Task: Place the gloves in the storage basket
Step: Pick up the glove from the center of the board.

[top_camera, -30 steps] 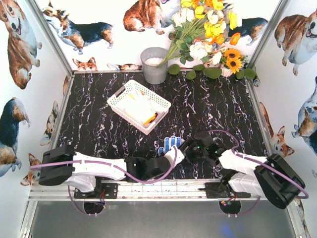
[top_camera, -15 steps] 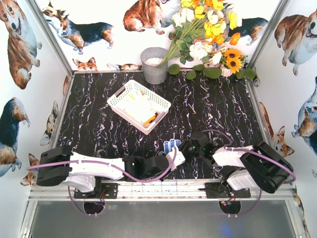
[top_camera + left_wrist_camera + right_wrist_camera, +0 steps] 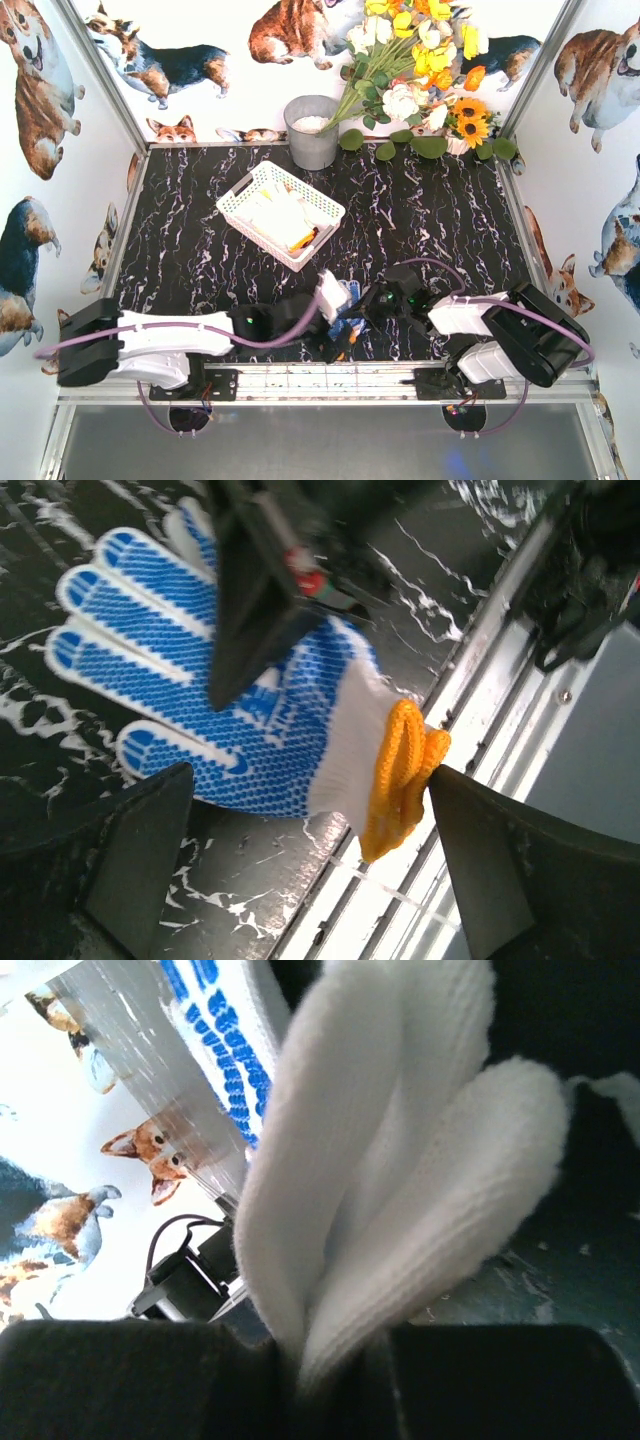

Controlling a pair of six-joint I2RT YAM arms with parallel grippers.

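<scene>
A glove (image 3: 290,755) lies before the basket (image 3: 245,190), bucket (image 3: 312,140) behind.

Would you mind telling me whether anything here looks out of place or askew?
One blue-dotted glove lies outside the storage basket, at the near edge of the table beside the metal rail. Its orange cuff is bunched up, and the right claw pinches its white fingers folded together. Nothing looks spilled or damaged.
</scene>
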